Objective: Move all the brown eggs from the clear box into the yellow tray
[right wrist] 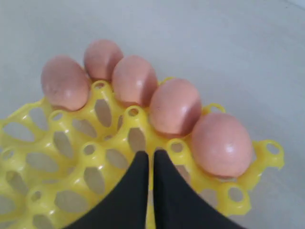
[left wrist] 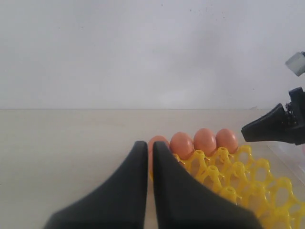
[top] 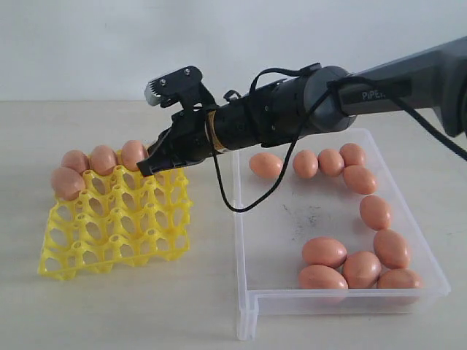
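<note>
Looks like the gap between one drop-off and the next pick-up. Reaches across with the right pincer (top: 149, 169), tips pressed together and gripping nothing, just above the far right corner of the yellow tray (top: 109, 240). Shows, in the right wrist view, five brown eggs (right wrist: 175, 106) seated, four in a row along the tray's far edge and one at the left end of the next row, with the other cups in sight bare. Leaves eleven or so loose eggs (top: 325, 251) lying in the clear box (top: 292, 219), just beside the tray on the worktop (top: 146, 321), mostly along its far and right walls. Holds the left pincer (left wrist: 149, 145) closed and empty too, aimed toward that row of eggs. Calls next for lifting clear of the tray's posts, swinging over to the box, opening wide, then closing gently around one egg, probably the one at the far left corner.
</note>
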Robot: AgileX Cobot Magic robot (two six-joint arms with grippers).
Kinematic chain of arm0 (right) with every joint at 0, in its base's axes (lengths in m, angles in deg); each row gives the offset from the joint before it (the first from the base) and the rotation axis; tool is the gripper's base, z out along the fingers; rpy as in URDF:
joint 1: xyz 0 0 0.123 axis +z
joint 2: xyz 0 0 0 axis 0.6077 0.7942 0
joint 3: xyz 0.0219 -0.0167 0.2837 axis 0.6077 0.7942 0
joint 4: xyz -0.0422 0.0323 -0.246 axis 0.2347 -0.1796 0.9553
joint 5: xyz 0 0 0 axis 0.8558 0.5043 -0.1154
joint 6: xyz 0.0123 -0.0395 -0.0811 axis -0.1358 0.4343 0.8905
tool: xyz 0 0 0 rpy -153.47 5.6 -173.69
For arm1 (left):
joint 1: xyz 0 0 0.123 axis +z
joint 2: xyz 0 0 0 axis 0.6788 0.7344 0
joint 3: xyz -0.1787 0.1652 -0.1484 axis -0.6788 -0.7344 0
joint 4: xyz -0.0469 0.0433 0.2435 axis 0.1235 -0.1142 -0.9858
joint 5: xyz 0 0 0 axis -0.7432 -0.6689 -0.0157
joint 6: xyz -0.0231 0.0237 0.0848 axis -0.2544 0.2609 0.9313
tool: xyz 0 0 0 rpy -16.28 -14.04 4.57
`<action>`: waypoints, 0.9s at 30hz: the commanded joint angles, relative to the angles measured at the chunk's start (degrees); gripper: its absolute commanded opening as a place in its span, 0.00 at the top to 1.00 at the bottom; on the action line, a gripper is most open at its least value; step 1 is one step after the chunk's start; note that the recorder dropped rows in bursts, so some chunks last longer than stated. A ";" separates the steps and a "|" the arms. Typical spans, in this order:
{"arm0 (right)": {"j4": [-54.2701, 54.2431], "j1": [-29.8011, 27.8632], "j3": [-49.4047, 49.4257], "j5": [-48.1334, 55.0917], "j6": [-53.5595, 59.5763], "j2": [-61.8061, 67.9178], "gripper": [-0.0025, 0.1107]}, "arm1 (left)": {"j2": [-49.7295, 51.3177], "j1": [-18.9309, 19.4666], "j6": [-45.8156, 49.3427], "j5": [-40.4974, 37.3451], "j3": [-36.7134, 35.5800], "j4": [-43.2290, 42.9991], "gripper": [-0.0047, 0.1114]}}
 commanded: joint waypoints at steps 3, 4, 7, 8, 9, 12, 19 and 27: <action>9.60 1.04 0.47 0.11 -7.89 0.49 0.98 | -0.17 0.12 0.01 0.83 -0.22 0.30 0.93; 9.60 1.04 0.70 1.35 -8.02 0.51 0.98 | -0.17 0.12 0.01 0.83 -0.22 0.30 0.93; 9.60 1.04 1.79 4.81 -8.42 0.61 0.98 | -0.17 0.12 0.01 0.83 -0.22 0.30 0.93; 9.60 1.04 2.04 5.20 -8.40 0.61 0.98 | -0.17 0.12 0.01 0.83 -0.22 0.30 0.93; 9.60 1.04 2.15 5.34 -8.44 0.61 0.98 | -0.17 0.12 0.01 0.83 -0.22 0.30 0.93; 9.60 1.04 2.51 6.41 -8.54 0.61 0.98 | -0.17 0.12 0.01 0.83 -0.22 0.30 0.93; 9.60 1.04 2.55 8.51 -8.80 0.61 0.98 | -0.17 0.12 0.01 0.83 -0.22 0.30 0.93; 9.60 1.04 2.55 8.72 -8.80 0.61 0.98 | -0.17 0.12 0.01 0.83 -0.22 0.30 0.93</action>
